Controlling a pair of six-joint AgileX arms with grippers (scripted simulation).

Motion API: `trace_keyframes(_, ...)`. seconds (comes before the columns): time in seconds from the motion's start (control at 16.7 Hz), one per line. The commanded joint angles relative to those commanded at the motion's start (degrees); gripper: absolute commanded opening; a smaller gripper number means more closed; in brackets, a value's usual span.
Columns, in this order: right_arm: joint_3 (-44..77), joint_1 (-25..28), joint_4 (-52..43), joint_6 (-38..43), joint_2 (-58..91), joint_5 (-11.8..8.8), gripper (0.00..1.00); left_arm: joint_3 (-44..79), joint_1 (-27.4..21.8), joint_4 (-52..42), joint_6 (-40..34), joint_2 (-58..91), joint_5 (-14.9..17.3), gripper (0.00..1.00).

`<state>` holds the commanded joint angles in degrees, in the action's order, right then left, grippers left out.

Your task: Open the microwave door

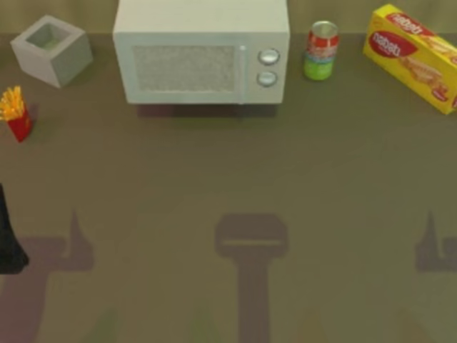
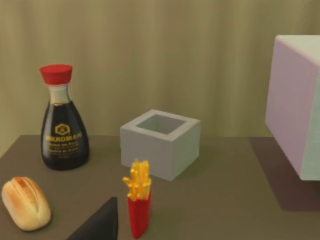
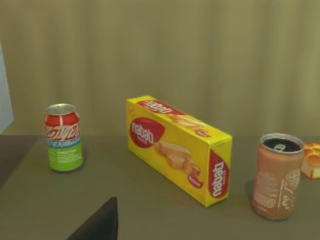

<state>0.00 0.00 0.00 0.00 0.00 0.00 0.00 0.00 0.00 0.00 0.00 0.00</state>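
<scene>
Standing at the back of the table (image 1: pixel 228 214), centre-left in the top view: microwave (image 1: pixel 202 28), off-white, boxy. Door (image 1: pixel 184 69) shut, flush with the front, grey speckled mesh window. Two round grey knobs (image 1: pixel 268 67), one above the other, on the panel right of the door.

Left of the microwave: grey cube (image 1: pixel 51 48), open-topped, hollow, nothing seen inside. Fries (image 1: pixel 15 112) in a red carton, upright, in front of the cube.

Left wrist view only: soy sauce bottle (image 2: pixel 63 120), red cap, dark contents, gold emblem and "KIKKOMAN" on the label, near the cube. Bread roll (image 2: pixel 25 203), browned on top, lying in front of the bottle.

Right of the microwave: can (image 1: pixel 321 49), red upper band with white script, unreadable, over a green lower band; top closed. Yellow box (image 1: pixel 412 56) at the right rear corner, lying on a long edge, red ovals reading "nabati", wafers pictured.

Right wrist view only: orange-brown can (image 3: pixel 276 175), upright, small print unreadable, beside the box. Orange item (image 3: pixel 313 159) at the frame edge, cut off, cannot tell what.

Left arm (image 1: pixel 8 236): dark, at the table's left edge. Gripper state: cannot tell, either arm.
</scene>
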Motion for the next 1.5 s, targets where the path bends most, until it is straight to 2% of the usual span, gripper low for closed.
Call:
trace_keyframes(0.36, 0.0, 0.0, 0.0, 0.0, 0.0, 0.0, 1.0, 3.16, -1.18, -3.93, 0.18, 4.67, -0.73, 1.0)
trace_keyframes(0.72, 0.0, 0.0, 0.0, 0.0, 0.0, 0.0, 1.0, 20.78, -6.43, -17.45, -1.37, 23.13, -3.18, 1.0)
trace_keyframes(0.96, 0.0, 0.0, 0.0, 0.0, 0.0, 0.0, 1.0, 41.69, -11.67, -27.11, -5.08, 39.44, -4.91, 1.0)
trace_keyframes(1.5, 0.0, 0.0, 0.0, 0.0, 0.0, 0.0, 1.0, 101.6, -24.76, -46.18, -19.48, 80.27, -9.88, 1.0)
